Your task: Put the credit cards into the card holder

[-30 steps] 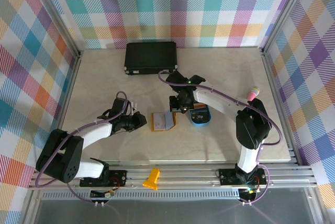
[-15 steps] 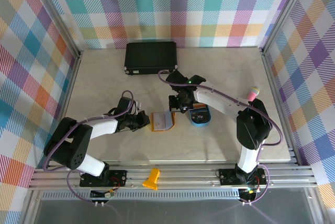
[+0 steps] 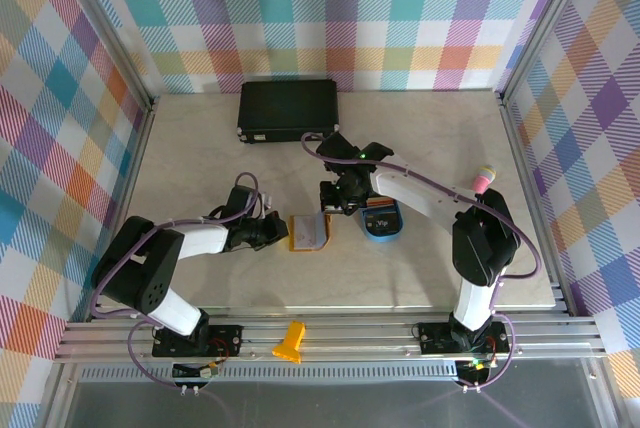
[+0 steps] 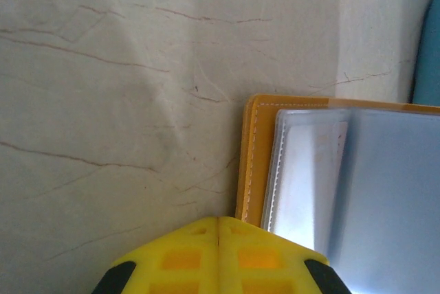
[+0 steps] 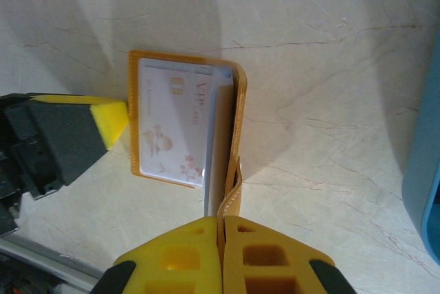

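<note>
Cream marbled tabletop (image 3: 200,148), pastel plaid walls (image 3: 350,8). I read "VIP" on the white plastic card (image 5: 172,129) inside the mustard-yellow folding wallet (image 5: 238,122). Right gripper (image 5: 221,229) pinches its tab, left gripper (image 4: 218,229) is pressed together.

The left arm (image 3: 195,240) and the right arm (image 3: 415,191) both have white links between black joints. A thin purple cable (image 3: 238,184) runs along each arm. A small green light (image 3: 362,156) shines on the right one. The left gripper (image 4: 218,222) and the right gripper (image 5: 220,220) have yellow fingers with shallow square pockets and black corners
</note>
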